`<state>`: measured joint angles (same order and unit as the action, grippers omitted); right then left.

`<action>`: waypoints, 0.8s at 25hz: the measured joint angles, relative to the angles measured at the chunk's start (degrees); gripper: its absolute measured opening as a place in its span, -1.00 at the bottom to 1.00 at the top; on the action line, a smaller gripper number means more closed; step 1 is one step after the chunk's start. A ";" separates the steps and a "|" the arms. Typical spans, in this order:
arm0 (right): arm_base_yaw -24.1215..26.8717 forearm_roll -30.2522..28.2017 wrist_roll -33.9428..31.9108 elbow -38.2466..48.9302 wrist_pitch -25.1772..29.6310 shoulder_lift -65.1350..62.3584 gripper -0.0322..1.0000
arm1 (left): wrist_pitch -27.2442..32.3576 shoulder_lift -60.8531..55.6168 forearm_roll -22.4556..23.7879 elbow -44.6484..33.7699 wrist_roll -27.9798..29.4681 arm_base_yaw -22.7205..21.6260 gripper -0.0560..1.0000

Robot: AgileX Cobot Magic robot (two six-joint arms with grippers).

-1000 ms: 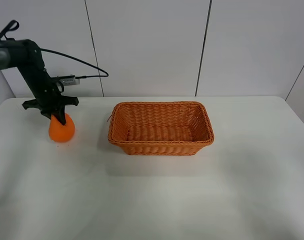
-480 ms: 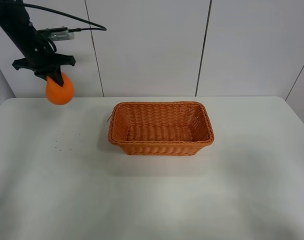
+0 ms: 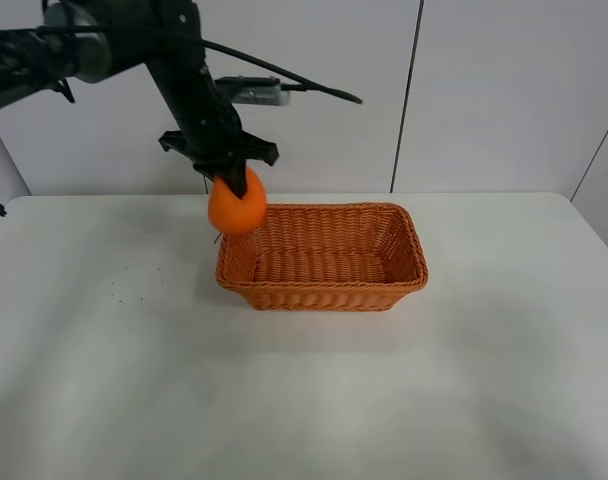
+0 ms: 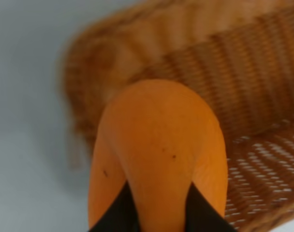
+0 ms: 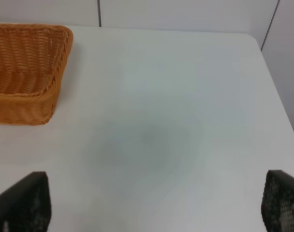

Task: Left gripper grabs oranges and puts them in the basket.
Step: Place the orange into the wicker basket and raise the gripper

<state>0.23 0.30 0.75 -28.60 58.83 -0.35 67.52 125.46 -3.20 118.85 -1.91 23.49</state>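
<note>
My left gripper (image 3: 231,183) is shut on the orange (image 3: 236,207) and holds it in the air over the left end of the wicker basket (image 3: 399,281). In the left wrist view the orange (image 4: 159,150) fills the middle, with two dark fingertips (image 4: 120,215) pressed on it and the basket's left wall and floor (image 4: 253,96) just beyond. The basket stands in the middle of the white table and has nothing in it. My right gripper (image 5: 152,203) is open; its fingers (image 5: 21,203) show at the corners of the right wrist view, over bare table right of the basket (image 5: 21,82).
The white table (image 3: 484,400) reaches to a white panelled wall behind. The left arm and its black cable (image 3: 294,85) stretch from the upper left over the table. A few tiny dark specks (image 3: 129,285) lie left of the basket.
My left gripper lifted the orange off the table at the left, then carried it right, to above the basket's left end. The basket has not moved.
</note>
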 joint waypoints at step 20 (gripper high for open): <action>0.00 0.00 0.00 0.00 0.00 0.00 0.41 | -13.47 11.45 0.24 -0.05 0.00 7.89 -0.01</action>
<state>0.23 0.30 0.75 -28.60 58.83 -0.35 54.04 136.91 -2.96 118.79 -1.91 31.38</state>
